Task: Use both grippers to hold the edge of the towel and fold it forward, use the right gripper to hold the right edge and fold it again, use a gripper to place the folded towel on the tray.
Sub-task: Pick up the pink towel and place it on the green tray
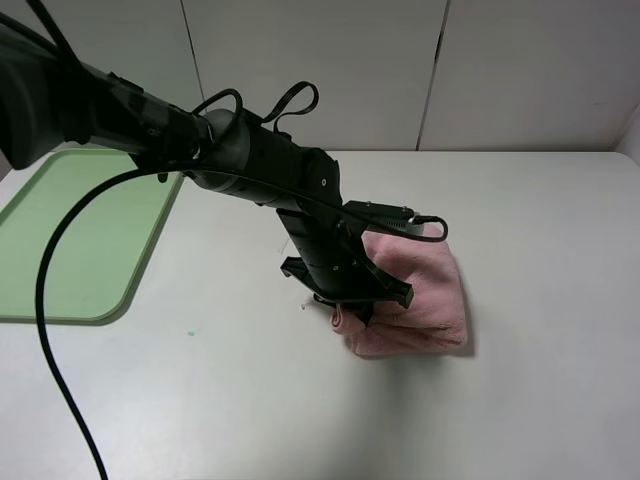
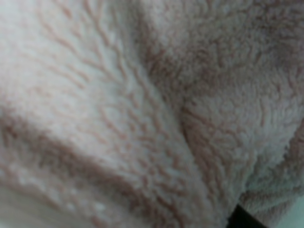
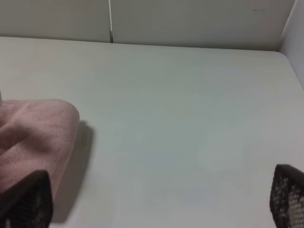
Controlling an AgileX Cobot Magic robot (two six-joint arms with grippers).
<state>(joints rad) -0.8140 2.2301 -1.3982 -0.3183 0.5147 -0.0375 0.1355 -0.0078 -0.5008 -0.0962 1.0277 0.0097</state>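
We are at the last step: the folded towel (image 1: 415, 295) lies mid-worktop (image 1: 540, 220), our left pincer (image 1: 352, 312) down at its near-left corner, right pincer (image 3: 156, 202) wide. Next: carry it left onto the tray (image 1: 75, 235).

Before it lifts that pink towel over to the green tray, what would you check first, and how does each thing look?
1. Towel folded into a compact bundle: ok.
2. Left gripper down on the towel's near-left edge: ok.
3. Gripper actually pinching the cloth: cannot tell; the wrist view shows only plush pink close up.
4. Tray bare and ready at the table's left: ok for the part in view.
5. Path from towel to tray free of things: ok.
6. Right gripper open and off the towel, over bare table: ok.
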